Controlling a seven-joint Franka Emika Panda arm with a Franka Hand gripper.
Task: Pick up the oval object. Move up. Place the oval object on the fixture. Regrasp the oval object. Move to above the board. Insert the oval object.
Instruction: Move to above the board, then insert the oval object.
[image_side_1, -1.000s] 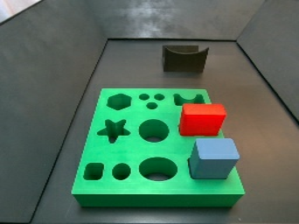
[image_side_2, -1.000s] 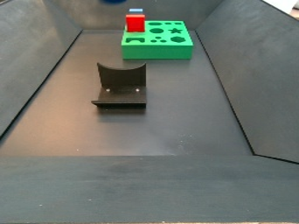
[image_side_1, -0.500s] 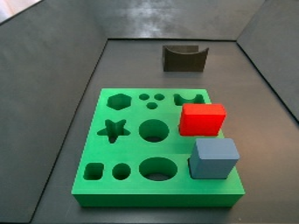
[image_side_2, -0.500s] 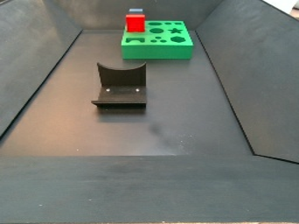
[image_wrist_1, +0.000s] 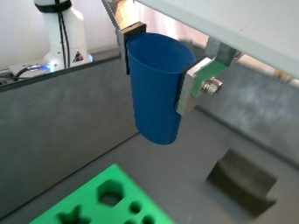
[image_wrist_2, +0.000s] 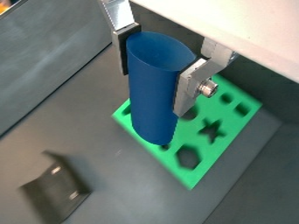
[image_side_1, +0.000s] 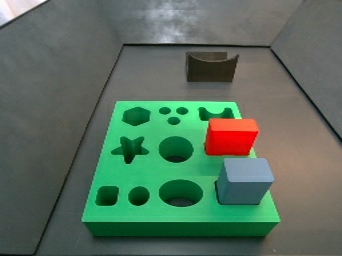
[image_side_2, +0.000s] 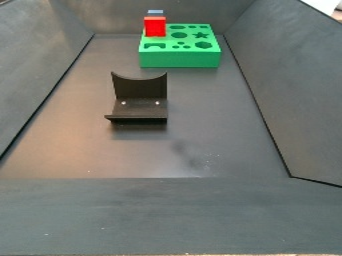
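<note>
The gripper (image_wrist_1: 163, 72) clamps the oval object (image_wrist_1: 156, 87) upright, high above the board (image_wrist_2: 193, 136) — probably carried clear of the fixture (image_wrist_2: 54, 189).

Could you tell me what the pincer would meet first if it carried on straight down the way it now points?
The pincer grips the oval object, whose lower end hangs over the near edge of the board. Going on, the object would probably touch that edge or the dark floor beside it; depth is unclear.
</note>
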